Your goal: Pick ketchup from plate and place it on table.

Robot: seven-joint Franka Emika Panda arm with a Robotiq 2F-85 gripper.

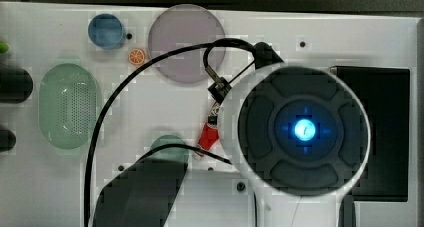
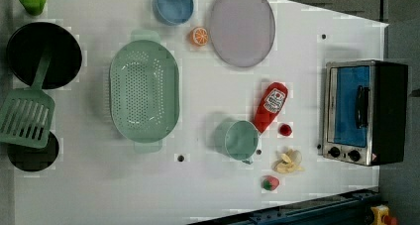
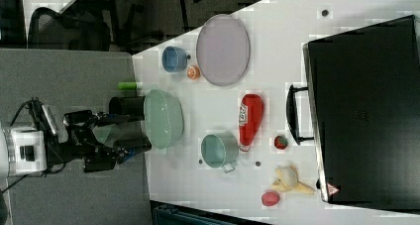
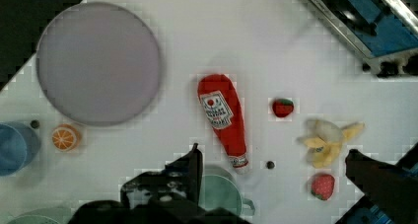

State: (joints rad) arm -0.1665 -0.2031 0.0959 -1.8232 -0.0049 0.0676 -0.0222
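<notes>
The ketchup (image 2: 270, 106), a slim red bottle with a white label, lies flat on the white table (image 2: 198, 185). It rests apart from the plate (image 2: 241, 32), with its cap end by a teal mug (image 2: 240, 140). The lilac-grey plate (image 4: 98, 63) has nothing on it. In the wrist view my gripper (image 4: 274, 154) is open, high above the table, and the ketchup (image 4: 223, 115) lies on the table below its two dark fingers. The right view has the gripper (image 3: 130, 132) off the table's edge. In the top view my arm covers part of the ketchup (image 1: 209, 133).
A green perforated basket (image 2: 143, 98), a blue cup (image 2: 173, 4) and an orange slice (image 2: 200, 35) lie near the plate. Two strawberries (image 4: 283, 107) (image 4: 323, 186) and a banana (image 4: 328, 137) sit beside the ketchup. A toaster oven (image 2: 364, 111) stands at the left view's right.
</notes>
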